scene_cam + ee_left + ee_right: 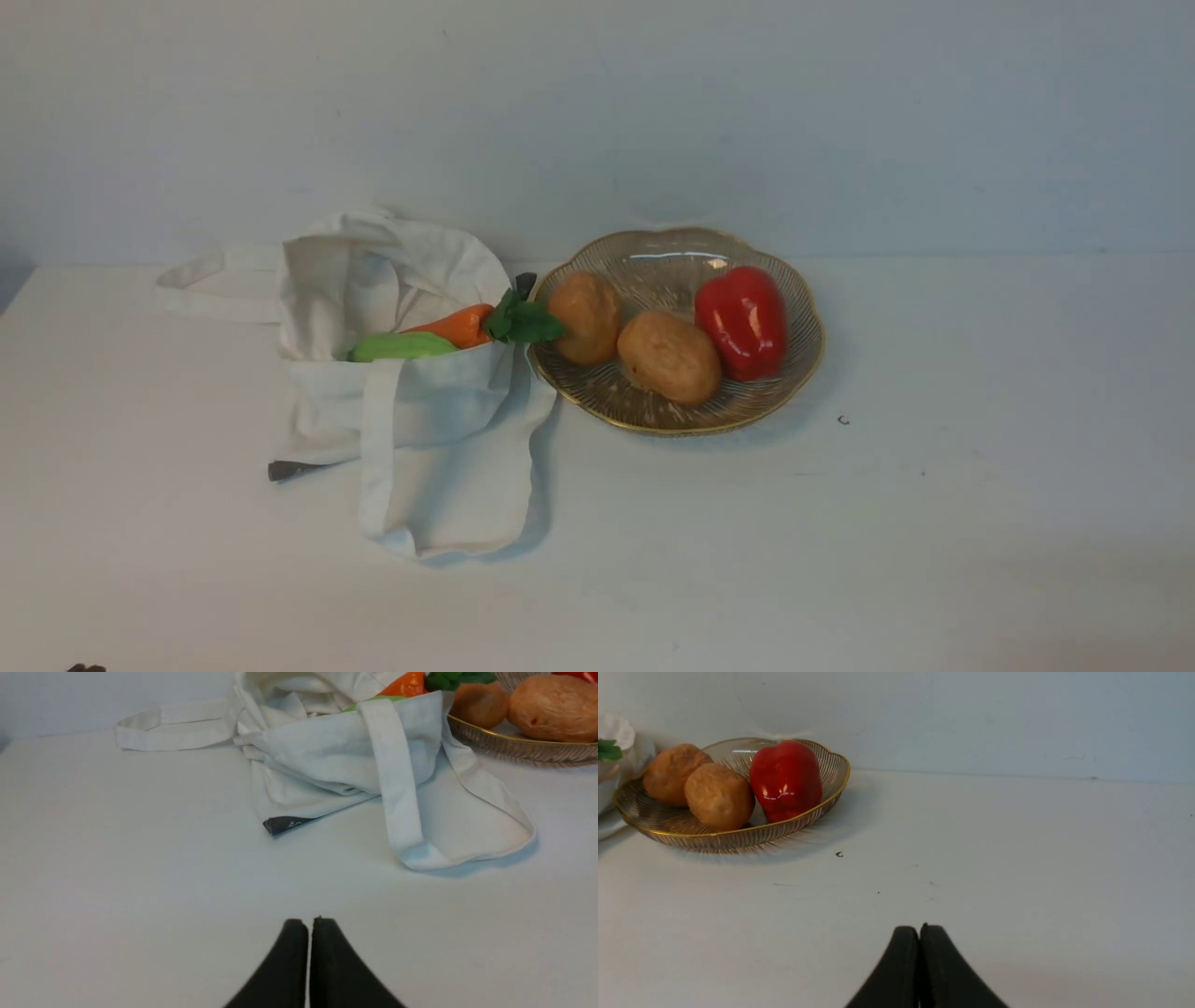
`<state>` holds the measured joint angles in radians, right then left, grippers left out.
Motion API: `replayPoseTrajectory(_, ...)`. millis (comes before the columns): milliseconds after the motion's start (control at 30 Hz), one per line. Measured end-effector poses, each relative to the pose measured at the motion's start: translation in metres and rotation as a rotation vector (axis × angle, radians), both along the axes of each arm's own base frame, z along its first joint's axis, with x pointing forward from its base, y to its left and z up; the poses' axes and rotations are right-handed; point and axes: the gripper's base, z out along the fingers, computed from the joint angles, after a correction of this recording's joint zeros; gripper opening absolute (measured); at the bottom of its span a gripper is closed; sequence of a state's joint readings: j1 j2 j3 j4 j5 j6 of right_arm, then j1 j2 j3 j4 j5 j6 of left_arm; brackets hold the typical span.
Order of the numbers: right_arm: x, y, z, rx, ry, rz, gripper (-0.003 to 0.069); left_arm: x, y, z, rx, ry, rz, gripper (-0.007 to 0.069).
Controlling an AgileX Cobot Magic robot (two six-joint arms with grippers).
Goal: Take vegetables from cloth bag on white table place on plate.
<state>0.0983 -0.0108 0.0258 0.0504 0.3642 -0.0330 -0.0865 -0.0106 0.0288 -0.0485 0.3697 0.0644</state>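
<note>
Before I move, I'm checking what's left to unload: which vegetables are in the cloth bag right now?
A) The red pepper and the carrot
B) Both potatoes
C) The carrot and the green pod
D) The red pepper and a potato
C: the orange carrot and the green pod show in the mouth of the cloth bag, the carrot's leaves poking out toward the plate.

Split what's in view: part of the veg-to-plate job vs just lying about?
Job:
- bag
- carrot, in bag
- pod, in bag
- plate
- two potatoes, on plate
- pepper, on plate
- table

Just lying about:
- no separate object; only small dark marks on the table
</note>
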Motion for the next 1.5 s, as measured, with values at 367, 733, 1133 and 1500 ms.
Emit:
replayPoseTrajectory(367,0.0000,0.0000,0.0000,0.000,0.000,0.000,-0.0015,0.0003,0.0035,-0.0001,0.000,0.001,0.067,-0.0005)
replayPoseTrajectory(733,0.0000,0.0000,0.0000,0.000,0.000,0.000,-0.0015,0.0003,0.0035,-0.0001,0.000,0.001,0.067,-0.0005)
replayPoseTrajectory(1133,0.0000,0.0000,0.0000,0.000,0.000,0.000,-0.0015,0.0003,0.0035,-0.0001,0.000,0.001,0.067,-0.0005)
replayPoseTrajectory(1500,0.0000,0.0000,0.0000,0.000,0.000,0.000,-0.0015,0.0003,0.0036,-0.0001,0.000,0.001,0.068,-0.0005)
